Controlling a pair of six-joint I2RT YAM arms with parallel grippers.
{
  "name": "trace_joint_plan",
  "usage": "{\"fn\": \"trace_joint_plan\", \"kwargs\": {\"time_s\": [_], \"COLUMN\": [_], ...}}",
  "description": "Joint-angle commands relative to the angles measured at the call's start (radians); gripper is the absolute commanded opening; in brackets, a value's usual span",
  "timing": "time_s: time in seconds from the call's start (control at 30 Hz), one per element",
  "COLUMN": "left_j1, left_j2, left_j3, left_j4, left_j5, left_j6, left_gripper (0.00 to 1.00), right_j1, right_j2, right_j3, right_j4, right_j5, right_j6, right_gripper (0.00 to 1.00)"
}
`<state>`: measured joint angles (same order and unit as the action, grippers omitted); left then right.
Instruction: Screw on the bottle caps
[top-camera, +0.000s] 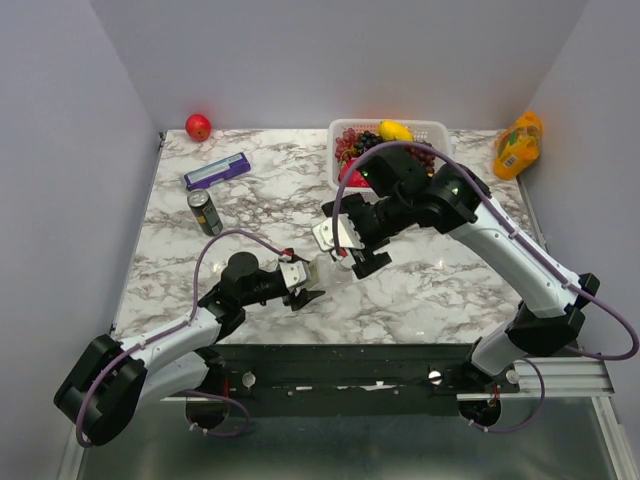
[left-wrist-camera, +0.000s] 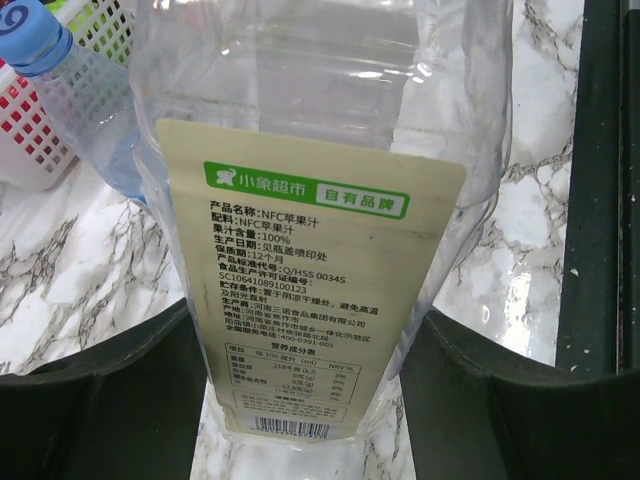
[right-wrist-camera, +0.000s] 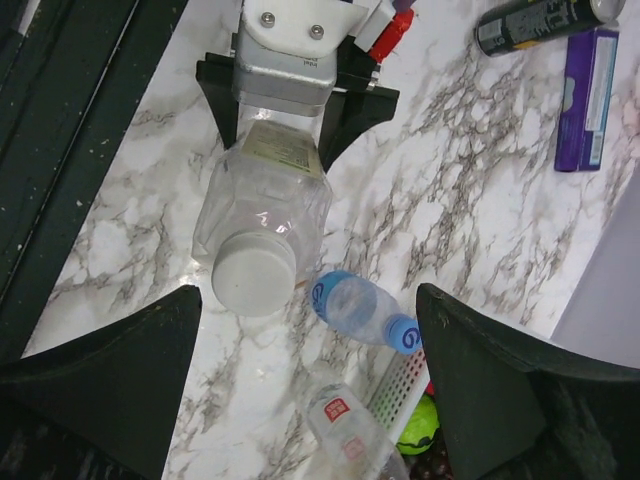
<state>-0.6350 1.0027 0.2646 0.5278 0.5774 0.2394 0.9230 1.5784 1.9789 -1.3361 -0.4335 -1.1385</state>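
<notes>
Our left claw (right-wrist-camera: 280, 150) is pinching the bottle (right-wrist-camera: 262, 200) low down, near its label. We see this at the top middle of the right wrist view. The white cap (right-wrist-camera: 254, 281) sits on the bottle's neck, in the middle of that view. We cannot tell if it is tight.

Our right claw (right-wrist-camera: 308, 298) is spread wide and holds nothing. Its two fingers show at the lower left and lower right, well apart from the cap.

The bottle looks empty, so we think it is light. Its clear walls look thin and soft, and a hard squeeze may dent them. It is smooth too, so it may spin in the left claw when the cap turns. The cap looks small, round and hard. We would take it by its sides, straight on, and pinch firmly.

A blue bottle (right-wrist-camera: 350, 303) lies on the counter (right-wrist-camera: 450, 200) just beside the cap, to the lower right.
</notes>
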Motion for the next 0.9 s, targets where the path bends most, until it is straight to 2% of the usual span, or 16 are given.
{"fn": "trace_joint_plan", "kwargs": {"time_s": [0.0, 0.17, 0.47, 0.6, 0.87], "left_j1": [0.011, 0.014, 0.017, 0.018, 0.023], "left_j2": [-0.012, -0.021, -0.013, -0.016, -0.021], "left_j3": [0.041, 0.039, 0.048, 0.048, 0.045], "left_j4": [-0.032, -0.012, -0.022, -0.018, -0.015], "left_j5": [0.026, 0.021, 0.022, 0.019, 0.016], "left_j6": [0.045, 0.018, 0.018, 0.015, 0.015], "left_gripper": [0.0, 0.0, 0.0, 0.0, 0.0], "right_j1": [0.013, 0.017, 0.019, 0.019, 0.017], "right_j2": [-0.017, -0.044, 0.006, 0.003, 0.018], "right_j3": [-0.064, -0.146, -0.13, -0.147, -0.155], "right_j4": [-0.189, -0.189, -0.189, -0.189, -0.189], "right_j5": [-0.042, -0.044, -0.001, -0.002, 0.007], "right_j6": [-0.148, -0.153, -0.089, -0.09, -0.084], "right_gripper": [0.95, 0.92, 0.73, 0.71, 0.61]}}
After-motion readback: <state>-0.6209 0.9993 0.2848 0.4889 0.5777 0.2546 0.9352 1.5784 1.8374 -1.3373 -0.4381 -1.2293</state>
